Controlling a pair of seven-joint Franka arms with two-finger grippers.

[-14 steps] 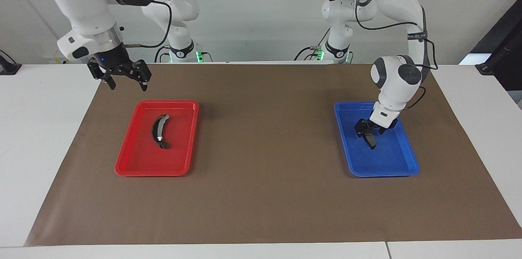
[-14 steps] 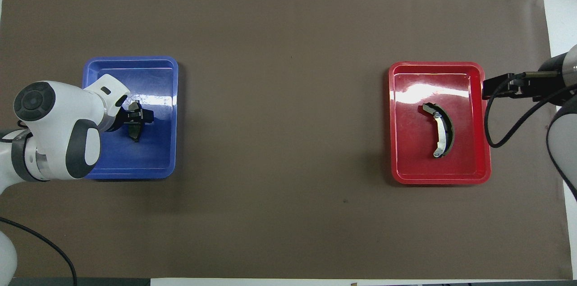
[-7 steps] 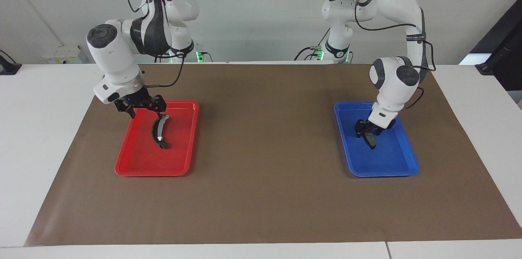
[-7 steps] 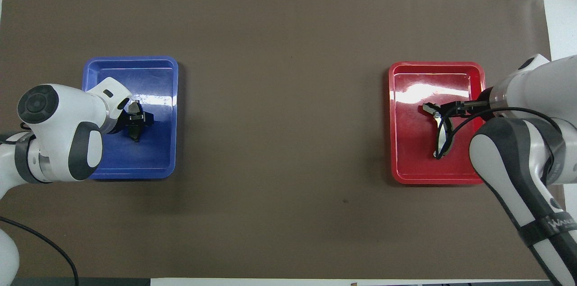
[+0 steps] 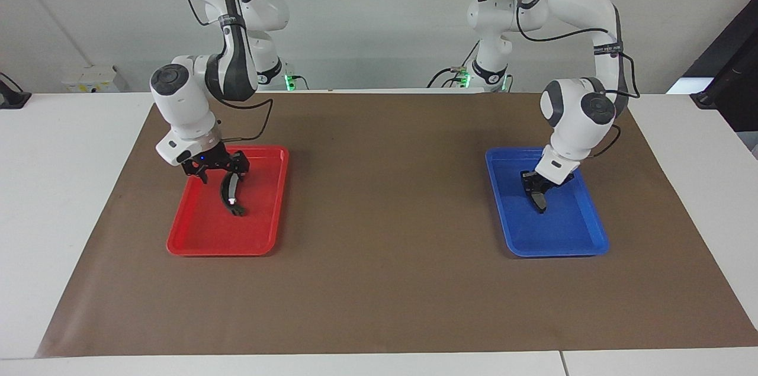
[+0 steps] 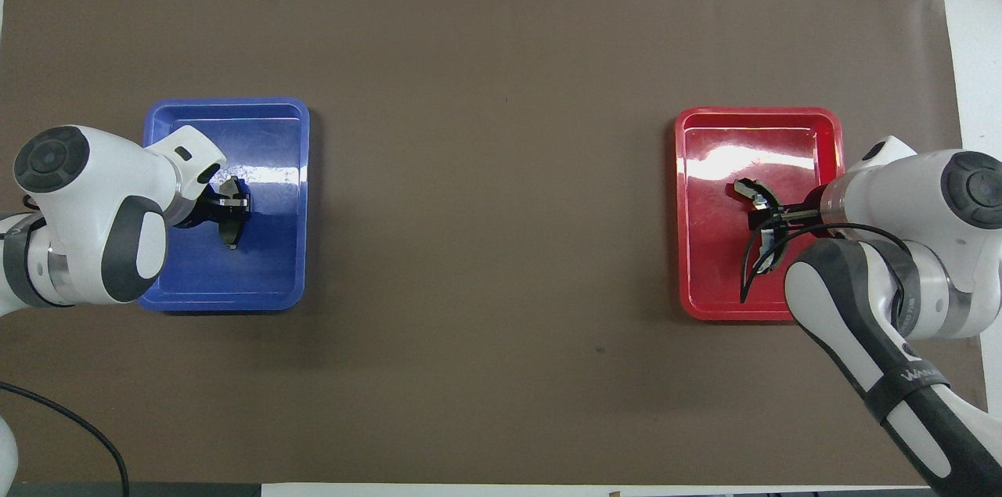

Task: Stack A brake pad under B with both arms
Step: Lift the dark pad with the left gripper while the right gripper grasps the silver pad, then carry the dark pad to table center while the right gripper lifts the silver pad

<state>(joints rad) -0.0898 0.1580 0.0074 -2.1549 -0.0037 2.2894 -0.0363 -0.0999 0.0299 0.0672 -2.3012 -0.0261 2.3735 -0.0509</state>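
The A brake pad, short and dark, lies in the blue tray toward the left arm's end of the table. My left gripper is down in that tray, shut on the pad's middle. B, a dark crescent with a pale strip, lies in the red tray. My right gripper is above the red tray and open, with its fingers over B.
A brown mat covers the table between the two trays. White tabletop borders it at both ends. The right arm's elbow and cable hang over the red tray's edge in the overhead view.
The right arm has swung down from above the table edge toward the red tray, over B. The left gripper has closed on the pad in the blue tray.
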